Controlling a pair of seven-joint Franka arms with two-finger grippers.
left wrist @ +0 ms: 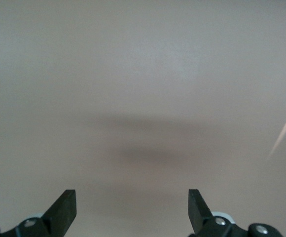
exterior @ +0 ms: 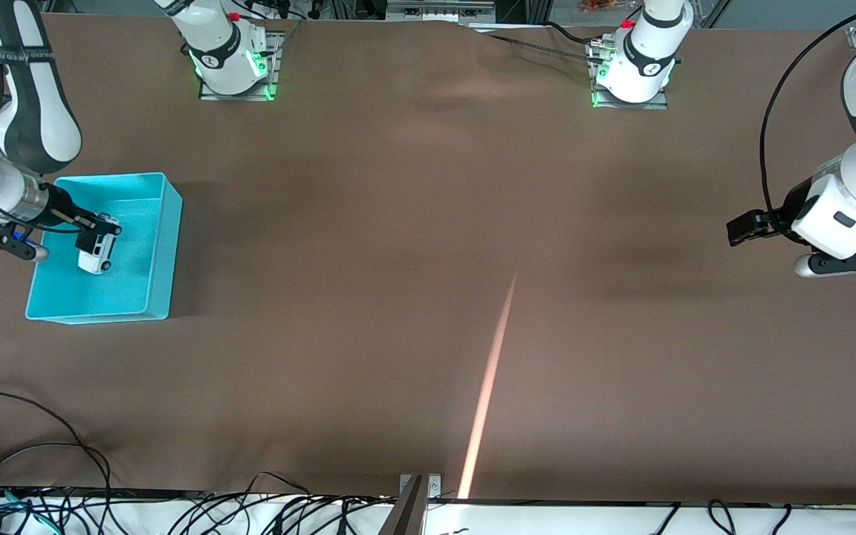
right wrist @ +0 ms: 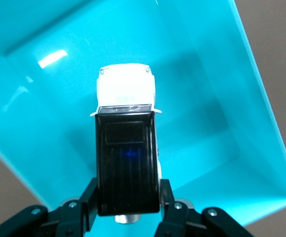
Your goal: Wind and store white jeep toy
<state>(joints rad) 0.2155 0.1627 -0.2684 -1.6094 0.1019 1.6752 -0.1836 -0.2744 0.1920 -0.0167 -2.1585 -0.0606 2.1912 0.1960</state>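
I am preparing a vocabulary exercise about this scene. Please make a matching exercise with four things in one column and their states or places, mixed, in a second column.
Things:
1. white jeep toy
2. cyan bin
3. left gripper
4. right gripper

States:
A. open over bare table
B. on the table, toward the right arm's end
C. held over the bin
D. shut on the toy

Pairs: 1-C, 2-B, 3-A, 4-D
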